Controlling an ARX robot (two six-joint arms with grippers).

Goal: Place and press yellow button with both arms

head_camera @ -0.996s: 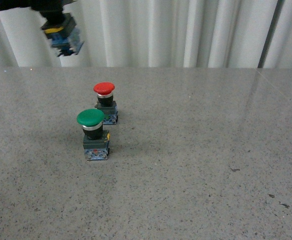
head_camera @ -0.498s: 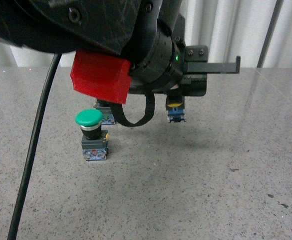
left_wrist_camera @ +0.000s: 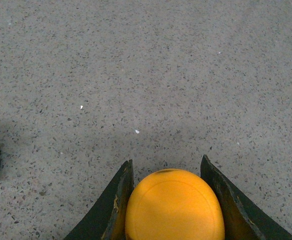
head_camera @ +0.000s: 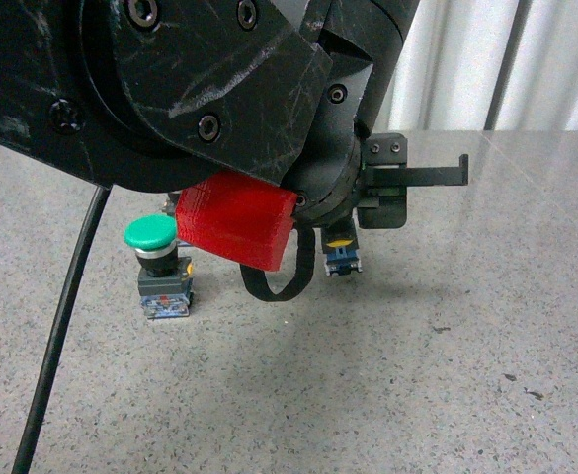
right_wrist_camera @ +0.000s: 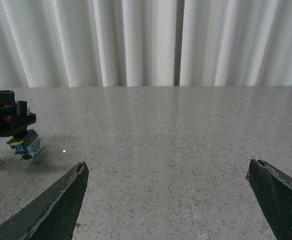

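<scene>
The left gripper (left_wrist_camera: 166,167) pinched the yellow button (left_wrist_camera: 174,205) between its jaws, base hanging tilted below them over the table (head_camera: 486,326), while the right gripper (right_wrist_camera: 166,170) stood spread, nothing between its jaws; release at that tilt could topple the button.

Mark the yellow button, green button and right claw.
yellow button (left_wrist_camera: 174,205), left wrist view, top of its cap.
green button (head_camera: 150,234), front view, on its cap.
right claw (right_wrist_camera: 166,170), right wrist view, midway between fingertips.

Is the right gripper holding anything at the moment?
No, the right gripper has its jaws wide apart, with only table between them.
</scene>
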